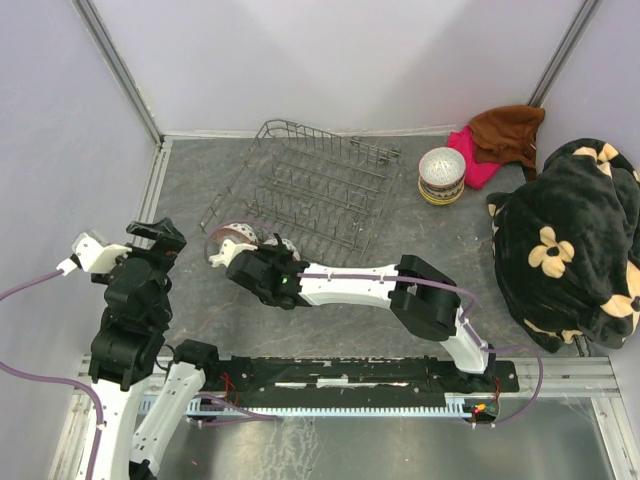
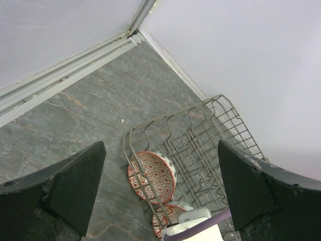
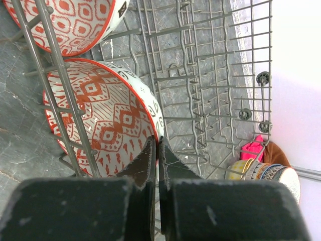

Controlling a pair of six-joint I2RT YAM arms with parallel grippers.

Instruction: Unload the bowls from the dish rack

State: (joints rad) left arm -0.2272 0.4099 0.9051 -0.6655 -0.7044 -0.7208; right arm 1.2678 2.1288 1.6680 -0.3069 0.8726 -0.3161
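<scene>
From above, the right tool [image 1: 268, 266] is seen lowered into the near left corner of the dish rack [image 1: 310, 185], where two red-patterned bowls [image 1: 237, 238] are slotted. The stack of bowls [image 1: 441, 175] is set well off to its right on the grey tabletop [image 1: 400, 250]. In the left wrist view the left tool [image 2: 160, 193] is held wide open short of the rack — the farther arm. In the right wrist view the right tool is closed on the rim of the nearer bowl [image 3: 108, 120], stood on edge in the rack with the other bowl [image 3: 70, 22] just beyond, so a straight upward lift is judged needed.
</scene>
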